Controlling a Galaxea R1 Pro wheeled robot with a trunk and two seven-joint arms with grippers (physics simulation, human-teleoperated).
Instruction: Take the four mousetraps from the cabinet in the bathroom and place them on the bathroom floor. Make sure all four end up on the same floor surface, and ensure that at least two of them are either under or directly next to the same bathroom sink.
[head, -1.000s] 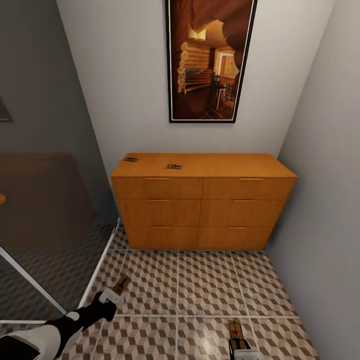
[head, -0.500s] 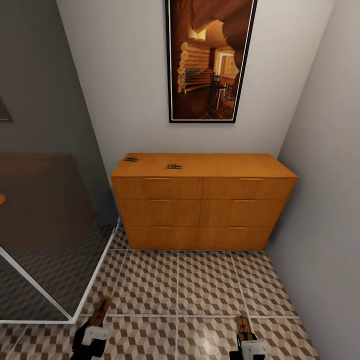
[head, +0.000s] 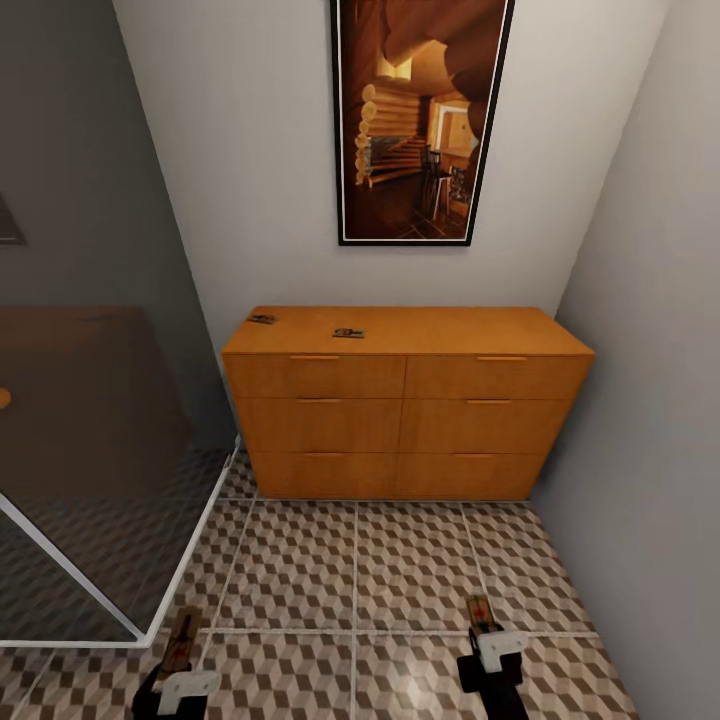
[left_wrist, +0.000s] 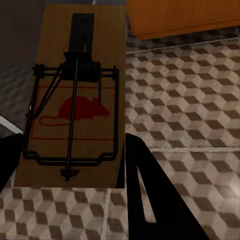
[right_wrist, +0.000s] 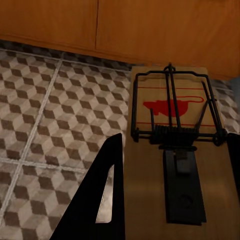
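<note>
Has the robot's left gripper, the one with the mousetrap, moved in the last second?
Yes. The left gripper with its mousetrap swung down and left from near the glass panel's frame, while the cabinet kept its place in view.

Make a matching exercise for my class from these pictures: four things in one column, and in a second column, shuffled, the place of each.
Column one:
1. mousetrap in the left gripper
2. mousetrap in the right gripper
3. two loose mousetraps
4. framed picture

Column two:
A. on the wall above the cabinet
B. lying on the cabinet top
C. held over the bathroom floor by the glass panel
D. held over the tiles, on the side of the grey wall

Pairs: 1-C, 2-D, 3-B, 4-A
</note>
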